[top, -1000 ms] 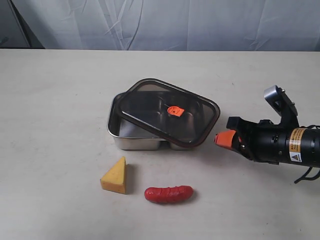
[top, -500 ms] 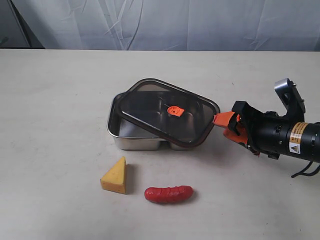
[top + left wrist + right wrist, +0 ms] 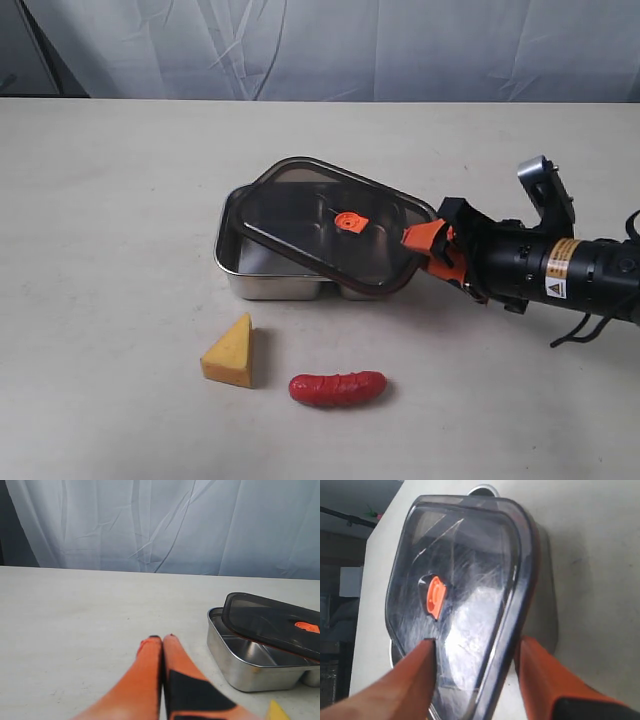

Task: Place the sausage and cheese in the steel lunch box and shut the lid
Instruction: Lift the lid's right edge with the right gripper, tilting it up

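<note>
**Step in hand: lid removal, grip approach.**

In the lower centre of the exterior view, the sausage (image 3: 338,387) lay on the table (image 3: 120,200). The cheese (image 3: 232,352) stood just to its left and apart from it. Neither item was touched or loaded.

Above them, at mid-frame, sat the steel lunch box (image 3: 265,285). The lid (image 3: 300,212) rested askew on it, and the box's lower-left corner was uncovered.

At the lid's right end, the right gripper (image 3: 427,251) was level with the rim. In the right wrist view its fingers (image 3: 415,680) stood partly spread, one on each side of the lid's edge. No clamping was visible.

In the left wrist view, the left gripper (image 3: 161,639) was high above the table, to the left of the box. Its fingers were pressed together and held nothing.

**Next move, as judged:**
1. Close the right fingers squarely on the rim.
2. Lift the lid clear without dragging the box.
3. Set the lid aside, away from the food.

The lid looked smooth and thin at the rim, so a shallow bite might slip.
</note>
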